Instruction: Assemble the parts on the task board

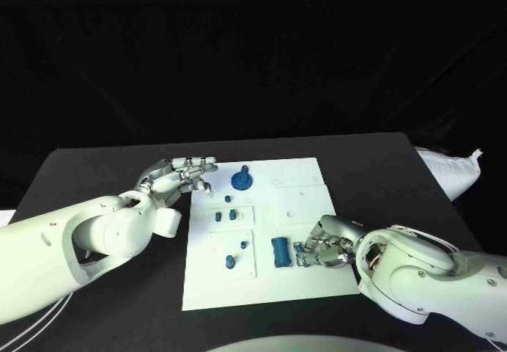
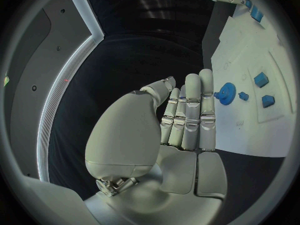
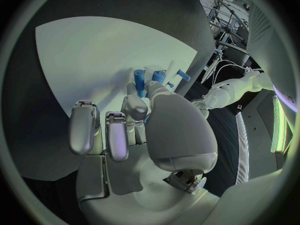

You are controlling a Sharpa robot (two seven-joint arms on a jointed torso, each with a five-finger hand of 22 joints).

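The white task board lies in the middle of the black table. A blue gear sits near its far-left corner, with several small blue parts in recessed panels nearer me. My left hand hovers at that corner, fingers out straight and together, holding nothing; the gear lies just past the fingertips. A long blue block lies on the board's near right. My right hand is beside it, curled, and pinches a small blue part between thumb and finger. Blue pieces stand just ahead.
A white bag-like object lies off the table's right edge. Bare black table surrounds the board on the left, far side and right. Outlined recesses mark the board's far-right part.
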